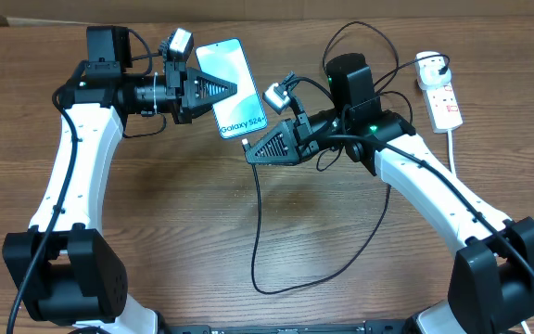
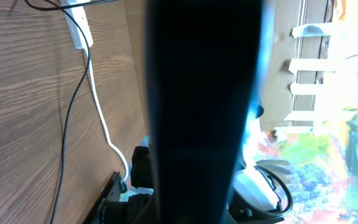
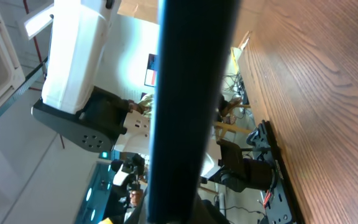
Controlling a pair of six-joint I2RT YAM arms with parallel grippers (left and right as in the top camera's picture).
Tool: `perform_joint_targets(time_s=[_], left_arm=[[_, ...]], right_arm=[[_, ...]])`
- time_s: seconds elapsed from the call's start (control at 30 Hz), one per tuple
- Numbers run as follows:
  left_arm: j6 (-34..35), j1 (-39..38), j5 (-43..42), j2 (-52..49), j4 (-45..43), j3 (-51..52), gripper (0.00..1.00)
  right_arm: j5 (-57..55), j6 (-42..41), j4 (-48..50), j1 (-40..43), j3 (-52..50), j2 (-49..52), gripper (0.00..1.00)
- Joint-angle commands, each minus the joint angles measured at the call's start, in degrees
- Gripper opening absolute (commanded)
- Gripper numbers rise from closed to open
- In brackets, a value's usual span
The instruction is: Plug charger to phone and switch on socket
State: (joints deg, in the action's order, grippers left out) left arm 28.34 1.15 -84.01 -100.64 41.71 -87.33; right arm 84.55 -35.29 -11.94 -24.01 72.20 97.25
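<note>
Overhead shows the phone [image 1: 235,65] toward the far middle of the wooden desk [image 1: 174,232], lying slantwise with its cyan screen up and the "Galaxy S24" text at its nearer end; the left pincer [image 1: 222,90] comes in from the left with its wrist rolled on its side and is closed on the phone's left long edge, its dark triangular finger [image 1: 207,90] lying over the screen; the right pincer [image 1: 251,153] sits just beside the phone's nearer end with its jaws closed, and the charger [image 1: 255,213] starts right at that spot; the small connector tip shows at the fingertips, just short of the phone and not yet plugged in; from there the thin black cable runs toward the near edge, bends in a wide loop, and climbs back up under the right arm; the socket [image 1: 444,100] lies well apart at the far right, a white strip with red markings, its thick white cord [image 1: 452,148] trailing toward the near side; left wrist view is mostly filled by a dark upright band with a cyan glow on one side, the gripped phone seen edge-on, with the socket [image 2: 76,28] and both cables on the wood beyond; right wrist view shows a similar dark, blue-edged band very close to the lens and too blurred to read
</note>
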Motion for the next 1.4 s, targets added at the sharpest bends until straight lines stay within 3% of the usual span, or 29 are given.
perform_joint_targets(time_s=[0.0,1.37], left_arm=[[-0.04,-0.04,-2.69,0.61,-0.17,-0.13,0.04],[-0.04,-0.07,-1.14,0.61,-0.17,-0.13,0.04]], right_arm=[[-0.74,-0.33,0.33,0.42,0.9,-0.44,0.04],[0.52,-3.96,1.18,1.51,0.9,-0.44,0.04]])
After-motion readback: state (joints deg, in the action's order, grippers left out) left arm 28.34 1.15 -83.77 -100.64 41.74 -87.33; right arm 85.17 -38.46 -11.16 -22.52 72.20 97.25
